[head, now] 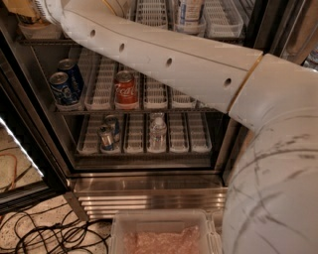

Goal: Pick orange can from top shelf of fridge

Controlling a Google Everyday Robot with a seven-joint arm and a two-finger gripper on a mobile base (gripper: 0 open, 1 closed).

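Observation:
The fridge (149, 191) stands open before me, with wire racks and white slotted trays. My white arm (164, 59) crosses it from the right up to the top left corner. My gripper (31, 7) is at the arm's end there, over the top shelf (39, 39), mostly cut off by the frame's edge. An orange-gold shape (16, 8) shows right beside it; it looks like the orange can, but I cannot tell whether the gripper touches it.
A red cola can (125, 89) and two blue cans (65, 82) stand on the middle shelf. Two cans (107, 134) and a small water bottle (157, 131) stand on the lower shelf. A white bottle (190, 12) is up top. A plastic bin (161, 233) and cables (49, 233) lie on the floor.

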